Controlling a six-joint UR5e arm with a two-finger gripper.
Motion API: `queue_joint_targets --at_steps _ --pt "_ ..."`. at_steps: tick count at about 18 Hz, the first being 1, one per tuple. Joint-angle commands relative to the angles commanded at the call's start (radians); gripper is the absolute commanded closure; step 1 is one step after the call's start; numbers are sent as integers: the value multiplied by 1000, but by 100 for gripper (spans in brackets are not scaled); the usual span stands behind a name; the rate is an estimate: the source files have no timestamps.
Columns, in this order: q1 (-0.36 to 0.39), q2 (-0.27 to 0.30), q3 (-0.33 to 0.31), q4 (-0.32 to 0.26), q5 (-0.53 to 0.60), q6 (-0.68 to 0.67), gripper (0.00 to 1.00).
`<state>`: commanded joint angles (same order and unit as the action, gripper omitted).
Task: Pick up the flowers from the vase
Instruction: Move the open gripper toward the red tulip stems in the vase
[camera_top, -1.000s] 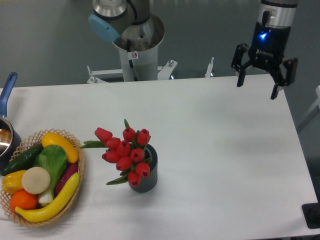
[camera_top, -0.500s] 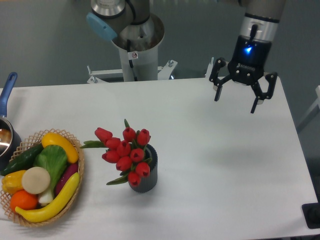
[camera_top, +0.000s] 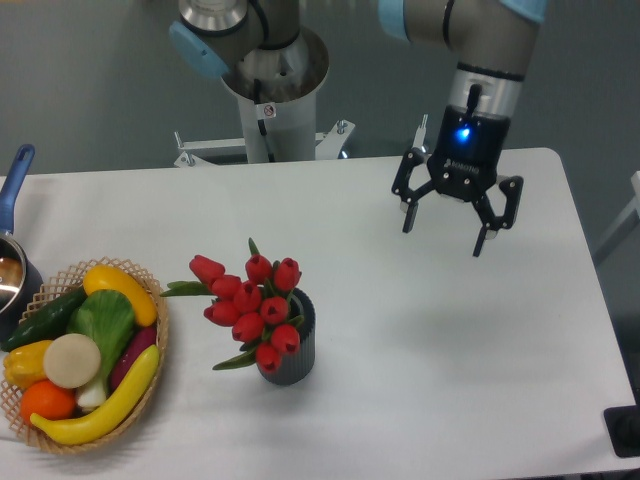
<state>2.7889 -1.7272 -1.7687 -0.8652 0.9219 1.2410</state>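
Note:
The flowers (camera_top: 251, 305), a bunch of red tulip buds with green leaves, stand in the small dark grey ribbed vase (camera_top: 290, 355) near the middle of the white table. My gripper (camera_top: 444, 232) hangs above the table's back right part, well to the right of the flowers and further back. Its black fingers are spread wide apart and hold nothing. Nothing touches the flowers or the vase.
A woven basket (camera_top: 150, 400) of fruit and vegetables sits at the front left. A metal pot with a blue handle (camera_top: 14, 180) is at the left edge. The robot's base column (camera_top: 272, 110) stands behind the table.
The gripper has moved left and toward the front, from the table's back right corner inward, and has come lower. It has stayed open. The flowers and vase have not moved.

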Motion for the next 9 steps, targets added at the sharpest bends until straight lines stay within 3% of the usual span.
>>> queue_joint_targets --at_steps 9 --pt "-89 -54 8 23 0 21 0"
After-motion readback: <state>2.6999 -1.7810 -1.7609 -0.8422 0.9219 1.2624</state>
